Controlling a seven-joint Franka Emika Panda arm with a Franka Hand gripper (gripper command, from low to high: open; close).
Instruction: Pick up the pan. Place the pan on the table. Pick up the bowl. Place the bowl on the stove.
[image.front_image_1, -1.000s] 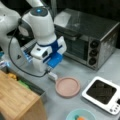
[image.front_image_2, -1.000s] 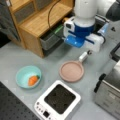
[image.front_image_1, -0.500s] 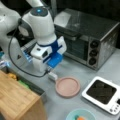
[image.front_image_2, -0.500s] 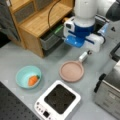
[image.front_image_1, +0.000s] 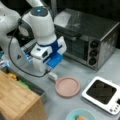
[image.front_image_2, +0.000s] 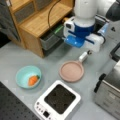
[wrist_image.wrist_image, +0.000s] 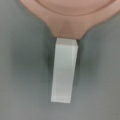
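The pan (image.front_image_1: 67, 86) is sitting flat on the grey surface (image.front_image_2: 15, 60), off the stove (image.front_image_2: 58, 100), but it has yet to be picked up. It lies just beside the stove in both front views, not touching it, and the stove's black plate is bare.

Its white handle (wrist_image.wrist_image: 64, 73) is the long axis. In a front view (image.front_image_1: 52, 75) it points up and left toward the arm; in the wrist view it runs nearly straight down from the pink rim, tilted a touch.

The gripper (image.front_image_1: 48, 71) hangs right over that handle. No fingertips show in the wrist view, and nothing is clamping the handle there, so the pan looks not yet gripped. How wide the jaws stand, I honestly can't tell.

The bowl (image.front_image_2: 28, 77) sits well apart on the surface with something orange inside. Toaster oven (image.front_image_1: 92, 40) is behind, wooden shelf (image.front_image_2: 37, 20) off to the side.
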